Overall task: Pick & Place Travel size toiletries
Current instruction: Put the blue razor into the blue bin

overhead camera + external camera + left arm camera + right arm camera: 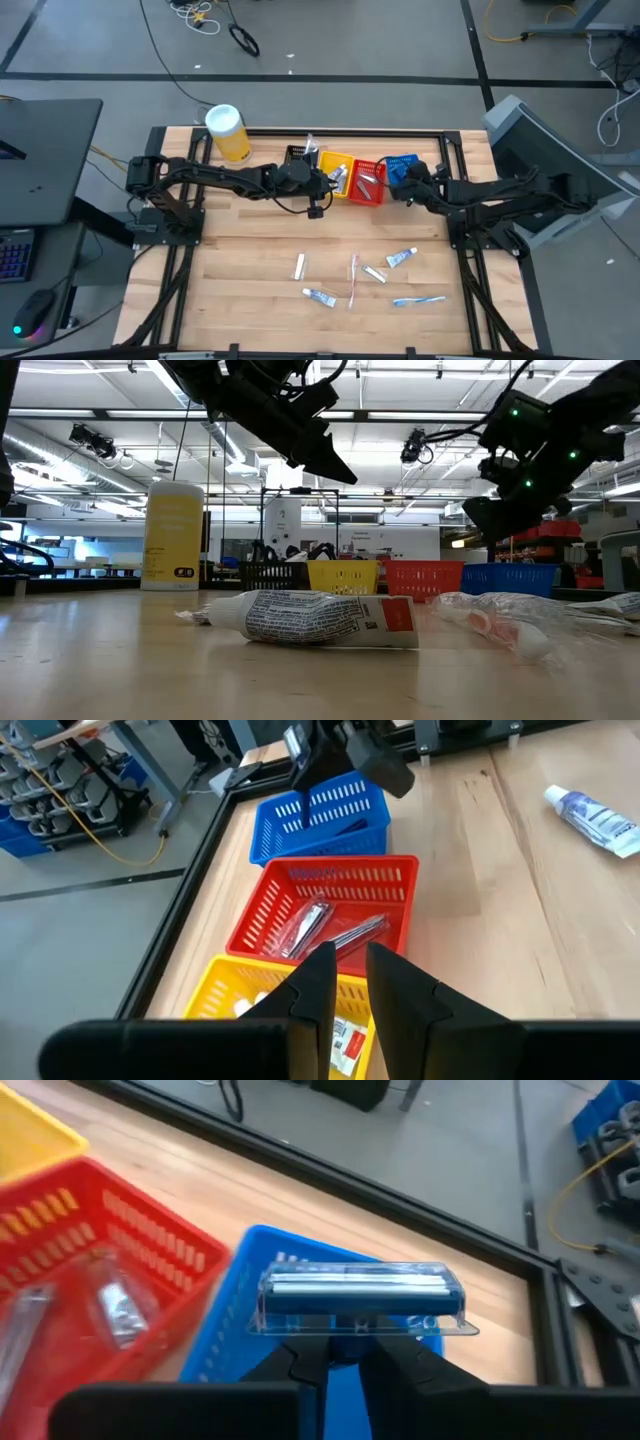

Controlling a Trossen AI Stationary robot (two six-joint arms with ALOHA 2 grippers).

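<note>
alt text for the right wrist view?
The right gripper holds a blue razor in clear packaging over the blue basket. Beside it, the red basket holds silvery packets; wooden table and grey floor lie beyond.

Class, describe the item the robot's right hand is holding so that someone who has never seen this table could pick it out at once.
Start at the row of little baskets along the table's far edge and find the blue basket at its right end. Just above it, the right hand grips a razor. Unlike the white tubes lying loose on the wood, this is a blue razor head under a clear plastic cap, held off the table.
</note>
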